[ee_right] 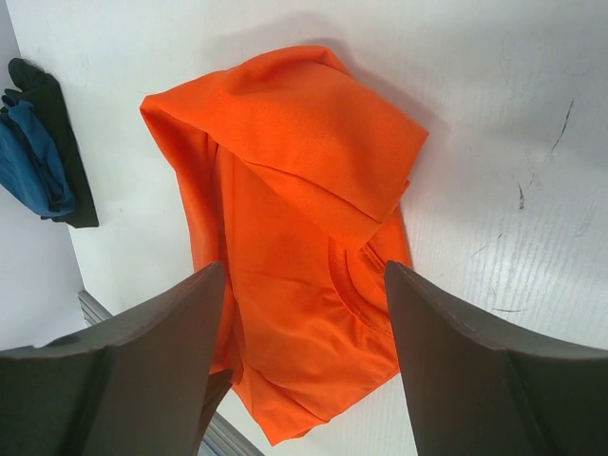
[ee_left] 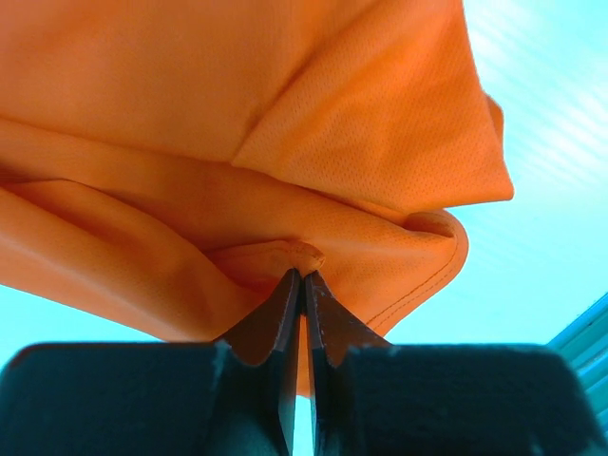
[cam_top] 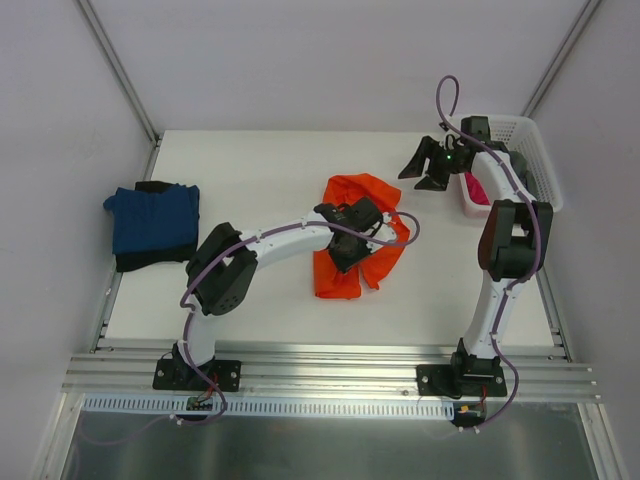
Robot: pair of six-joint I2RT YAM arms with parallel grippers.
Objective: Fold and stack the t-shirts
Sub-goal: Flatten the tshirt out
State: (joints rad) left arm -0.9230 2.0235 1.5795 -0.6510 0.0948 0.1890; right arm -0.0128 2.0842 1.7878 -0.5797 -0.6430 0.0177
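Left fingers tight on orange t-shirt

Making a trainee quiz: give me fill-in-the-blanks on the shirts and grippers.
1. The left gripper pinches the orange t-shirt; the right gripper has its jaws ____.
2. The blue t-shirt lies on the black t-shirt, on the ____ side of the table.
3. The pink t-shirt lies in the basket, beside the ____ arm.
Missing: open; left; right.
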